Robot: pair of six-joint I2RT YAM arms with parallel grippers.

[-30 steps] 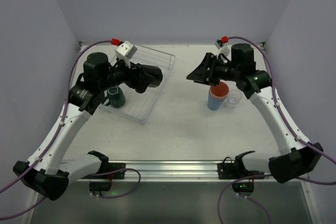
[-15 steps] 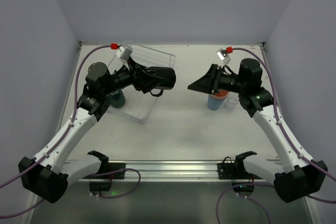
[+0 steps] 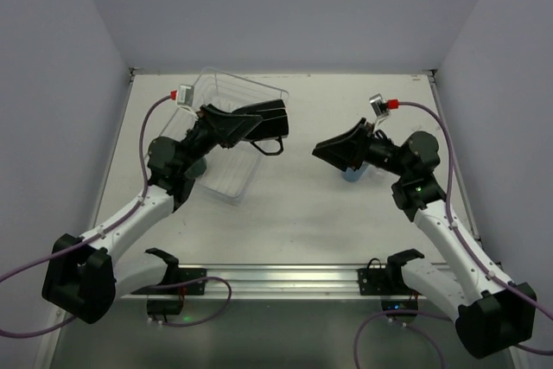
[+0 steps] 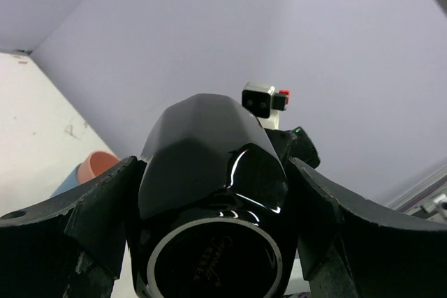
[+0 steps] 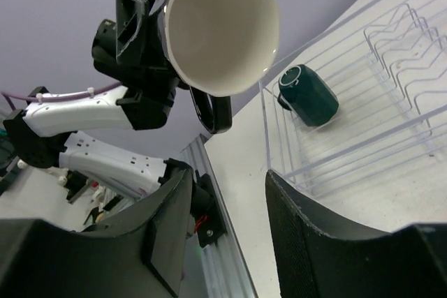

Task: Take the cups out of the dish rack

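One dark teal mug (image 5: 309, 95) sideways in dish rack (image 5: 370, 106), black mug (image 4: 209, 172) aloft

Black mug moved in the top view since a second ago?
Yes. The black mug has shifted slightly right, still above the dish rack.

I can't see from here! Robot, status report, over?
Left jaws shut on black mug, aloft. Right jaws open, empty. Teal mug lies in rack. Nothing blocking.
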